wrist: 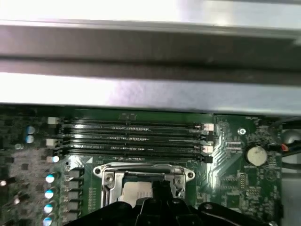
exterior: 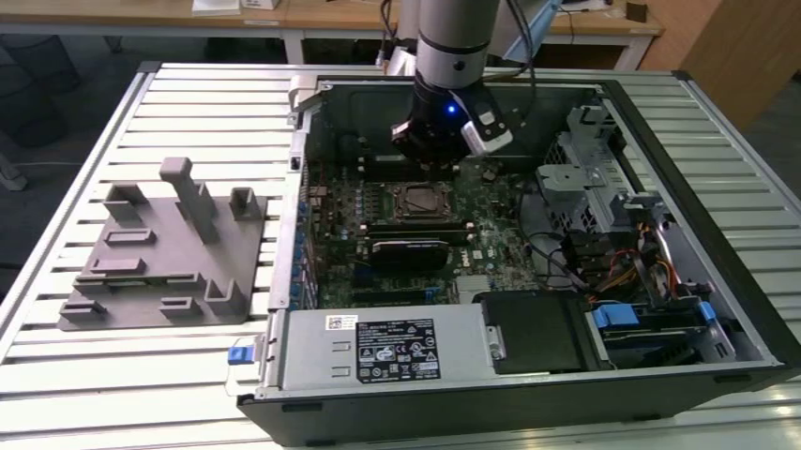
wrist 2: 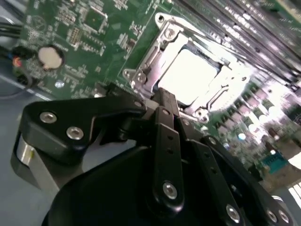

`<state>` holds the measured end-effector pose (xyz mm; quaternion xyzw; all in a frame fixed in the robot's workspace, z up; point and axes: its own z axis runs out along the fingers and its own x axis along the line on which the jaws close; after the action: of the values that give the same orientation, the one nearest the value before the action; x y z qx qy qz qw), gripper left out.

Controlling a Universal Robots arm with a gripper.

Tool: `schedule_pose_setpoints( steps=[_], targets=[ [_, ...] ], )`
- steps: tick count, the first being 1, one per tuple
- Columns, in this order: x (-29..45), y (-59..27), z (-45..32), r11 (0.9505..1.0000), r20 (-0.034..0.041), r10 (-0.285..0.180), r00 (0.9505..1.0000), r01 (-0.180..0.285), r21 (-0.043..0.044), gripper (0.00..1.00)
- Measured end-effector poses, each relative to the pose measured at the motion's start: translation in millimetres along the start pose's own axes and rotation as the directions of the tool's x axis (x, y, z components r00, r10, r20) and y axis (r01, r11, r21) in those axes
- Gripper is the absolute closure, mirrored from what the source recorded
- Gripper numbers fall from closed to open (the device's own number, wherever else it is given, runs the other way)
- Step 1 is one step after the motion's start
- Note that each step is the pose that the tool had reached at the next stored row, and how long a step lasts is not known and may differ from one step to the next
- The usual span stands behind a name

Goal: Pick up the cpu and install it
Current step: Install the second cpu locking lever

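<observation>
Bench (exterior: 75,394): slatted metal top carrying the case and a grey fixture (exterior: 163,253); the fixture lies well apart from the fingers, toward the exterior view's left.
Case (exterior: 701,169): open computer case lying on its side, the arm (exterior: 451,37) reaching down into it.
Board (wrist 2: 70,42): green motherboard directly under the fingers; memory slots (wrist: 131,136) lie just beyond the socket.
Socket (wrist 2: 162,35): metal frame just ahead of and below the fingertips.
Cpu (wrist 2: 190,75): pale square top showing inside the socket frame, lying flat, just beyond the fingertips and apart from them.
Cpu, handling: judged light, rigid and thin, with a smooth top that could slip; the underside is likely fragile. Best held by two opposite edges and kept level.
Fingers (wrist 2: 164,101): black, drawn close together at the tips in the second wrist view, a narrow stance; nothing visible between them, and they touch nothing. They hover just over the near edge of the socket.
</observation>
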<state>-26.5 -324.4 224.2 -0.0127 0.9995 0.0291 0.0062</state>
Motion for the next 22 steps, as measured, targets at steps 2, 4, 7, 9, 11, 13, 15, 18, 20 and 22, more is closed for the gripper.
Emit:
schedule_pose_setpoints(
  steps=[2,4,7,9,11,13,15,18,20,22],
  targets=[
    [-0.1,-0.1,-4.4,1.0000,-0.0001,0.000,1.0000,0.000,0.0000,0.89],
    [0.0,-1.8,-4.6,1.0000,0.0000,0.000,1.0000,0.000,-0.0002,0.89],
    [0.1,-6.7,-4.9,1.0000,-0.0001,0.000,1.0000,0.000,0.0000,0.89],
    [0.2,-9.7,-5.1,1.0000,0.0000,0.000,1.0000,0.000,0.0000,0.89],
    [0.3,-12.4,-5.2,1.0000,0.0000,0.000,1.0000,0.000,0.0000,0.89],
    [0.3,-14.8,-5.4,1.0000,0.0000,0.000,1.0000,0.000,0.0000,0.89],
    [0.4,-17.3,-5.5,1.0000,-0.0001,0.000,1.0000,0.000,0.0000,0.89],
    [0.5,-19.9,-5.7,1.0000,0.0000,0.000,1.0000,0.000,0.0000,0.89],
    [0.5,-21.1,-6.6,1.0000,-0.0001,0.000,1.0000,0.000,0.0001,0.89],
    [0.5,-21.9,-8.9,1.0000,-0.0001,0.000,1.0000,0.000,0.0001,0.89]
  ],
)
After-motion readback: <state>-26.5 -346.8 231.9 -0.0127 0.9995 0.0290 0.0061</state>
